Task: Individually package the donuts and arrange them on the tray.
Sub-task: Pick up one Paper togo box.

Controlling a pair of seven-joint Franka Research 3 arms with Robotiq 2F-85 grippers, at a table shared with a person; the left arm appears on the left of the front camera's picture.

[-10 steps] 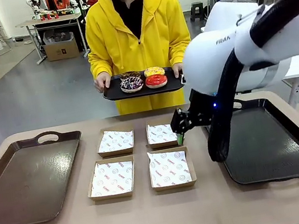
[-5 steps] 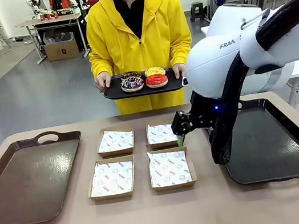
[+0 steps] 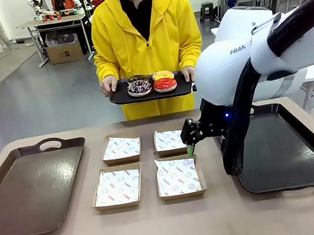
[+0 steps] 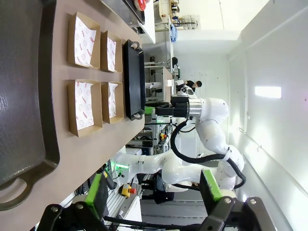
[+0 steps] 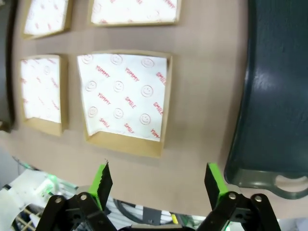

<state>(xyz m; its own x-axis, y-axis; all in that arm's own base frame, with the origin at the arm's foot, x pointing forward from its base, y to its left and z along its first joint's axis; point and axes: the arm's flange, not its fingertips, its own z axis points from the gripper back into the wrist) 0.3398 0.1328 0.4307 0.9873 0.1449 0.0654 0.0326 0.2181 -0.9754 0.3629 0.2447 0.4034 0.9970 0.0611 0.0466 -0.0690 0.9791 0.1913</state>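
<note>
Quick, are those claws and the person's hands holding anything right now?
Left claw: open, empty.
Right claw: open, empty, near a paper-lined box.
Person's hands: holding a black tray of donuts.

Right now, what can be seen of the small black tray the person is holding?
The small black tray is oblong, shallow-rimmed, dark and smooth, maybe plastic. It is held level in front of the person, beyond the table's far edge, one hand at each short end. Four donuts sit bunched on its middle.
</note>
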